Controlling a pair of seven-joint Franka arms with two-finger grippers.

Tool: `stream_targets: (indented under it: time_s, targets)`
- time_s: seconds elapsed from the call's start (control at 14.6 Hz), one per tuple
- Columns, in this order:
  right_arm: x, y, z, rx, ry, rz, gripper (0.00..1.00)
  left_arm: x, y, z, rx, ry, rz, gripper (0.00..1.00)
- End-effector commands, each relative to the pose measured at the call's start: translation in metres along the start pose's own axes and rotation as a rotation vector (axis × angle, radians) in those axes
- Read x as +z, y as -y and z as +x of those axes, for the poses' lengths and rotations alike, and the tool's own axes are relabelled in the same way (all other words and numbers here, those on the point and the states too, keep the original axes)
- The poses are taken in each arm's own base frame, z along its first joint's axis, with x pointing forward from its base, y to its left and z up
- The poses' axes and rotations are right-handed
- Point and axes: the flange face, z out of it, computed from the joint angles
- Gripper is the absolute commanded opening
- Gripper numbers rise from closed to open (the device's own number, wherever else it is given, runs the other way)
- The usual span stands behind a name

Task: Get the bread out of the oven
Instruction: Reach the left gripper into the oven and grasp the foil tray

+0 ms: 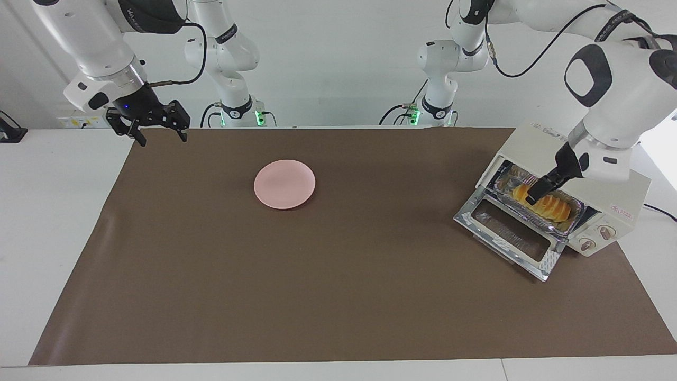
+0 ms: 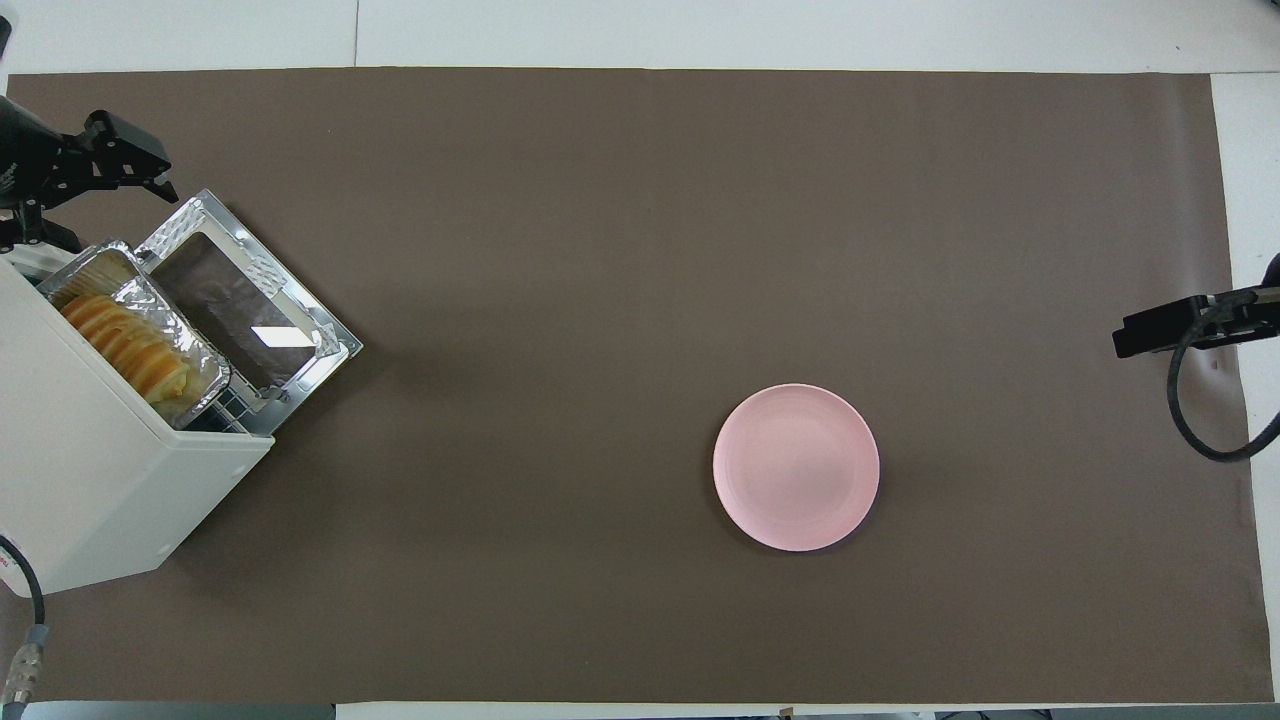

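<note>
My left jaws, spread wide, sit over the ridged golden-yellow bread loaf inside the cream-white boxy oven; right jaws hang open, waiting.

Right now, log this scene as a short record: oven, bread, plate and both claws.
oven: at the left arm's end of the table, door dropped open
bread: lying in the foil tray at the oven's mouth, not gripped
plate: pink, empty, on the brown mat, somewhat toward the right arm's end
left claw: open, in the air at the oven's open front, holding nothing
right claw: open, empty, waiting over the mat's edge at the right arm's end
</note>
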Motion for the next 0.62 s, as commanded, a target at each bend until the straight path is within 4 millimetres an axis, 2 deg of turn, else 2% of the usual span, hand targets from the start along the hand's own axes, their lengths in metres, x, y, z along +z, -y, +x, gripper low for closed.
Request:
stream_targets:
  time_s: [0.0, 0.27, 0.55]
  targets:
    - [-0.001, -0.003, -0.002, 0.01, 0.008, -0.007, 1.0, 0.039, 0.003, 0.002, -0.133, -0.056, 0.084, 1.0]
    - [-0.001, -0.003, -0.002, 0.01, 0.008, -0.007, 1.0, 0.093, 0.025, -0.036, -0.151, -0.045, 0.09, 1.0]
    - [-0.001, -0.003, -0.002, 0.01, 0.008, -0.007, 1.0, 0.119, 0.029, -0.046, -0.16, -0.019, 0.106, 1.0]
